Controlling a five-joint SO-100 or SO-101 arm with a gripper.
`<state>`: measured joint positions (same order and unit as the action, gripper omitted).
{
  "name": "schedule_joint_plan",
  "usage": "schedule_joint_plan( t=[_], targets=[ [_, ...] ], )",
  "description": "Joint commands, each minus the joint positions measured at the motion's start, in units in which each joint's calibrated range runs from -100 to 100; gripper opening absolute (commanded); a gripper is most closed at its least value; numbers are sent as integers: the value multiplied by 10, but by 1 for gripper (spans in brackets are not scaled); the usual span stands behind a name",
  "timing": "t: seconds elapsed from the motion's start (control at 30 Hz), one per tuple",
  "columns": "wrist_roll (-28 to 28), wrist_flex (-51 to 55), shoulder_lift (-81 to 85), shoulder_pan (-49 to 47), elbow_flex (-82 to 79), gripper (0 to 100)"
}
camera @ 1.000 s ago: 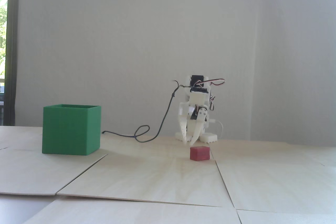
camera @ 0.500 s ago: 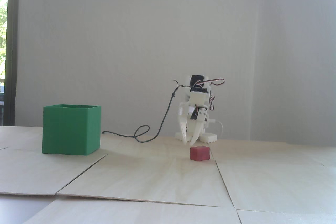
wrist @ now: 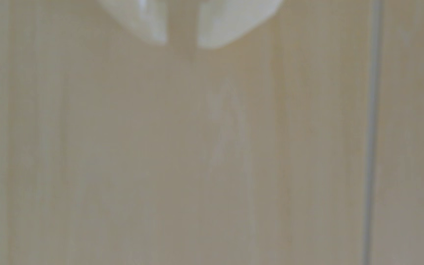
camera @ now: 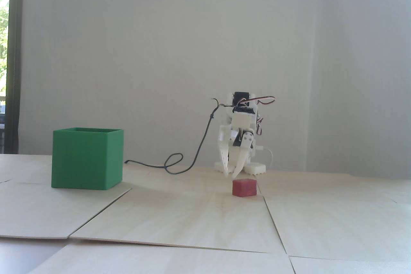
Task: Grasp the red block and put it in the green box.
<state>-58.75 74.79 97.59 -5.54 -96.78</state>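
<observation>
1. Gripper (camera: 231, 176) of white plastic, low in the middle of the fixed view, pointing down at the wooden table (camera: 205, 219), fingertips nearly together with only a narrow gap, holding nothing.
2. Red block (camera: 244, 188) on the table just right of and below the fingertips in the fixed view, at centre frame, seemingly nearer the camera than the claw; touching or apart impossible to tell from this low angle.
3. Green box (camera: 87, 158) at middle left of the fixed view, open top, well apart from block and claw.
4. Blurred wrist view: two pale fingertips at top centre around the gripper (wrist: 182, 44), bare wood below, no block anywhere in frame.
5. Risk, as a judgement: claw too narrow to pass over the block; descending like this likely to push or tip it rather than straddle it.
6. Risk: block outside the wrist view, so possibly off the claw's line; closing here likely to catch only air.
7. Risk: dark cable (camera: 179, 161) trailing between arm and box, liable to snag during a swing toward the box.
</observation>
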Motion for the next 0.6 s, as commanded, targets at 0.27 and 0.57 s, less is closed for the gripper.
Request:
schedule_joint_plan(
  t=[0.27,0.57],
  targets=[
    [48,-202,-74,-12,77,2],
    [85,-202,-489,-12,445,2]
  ],
)
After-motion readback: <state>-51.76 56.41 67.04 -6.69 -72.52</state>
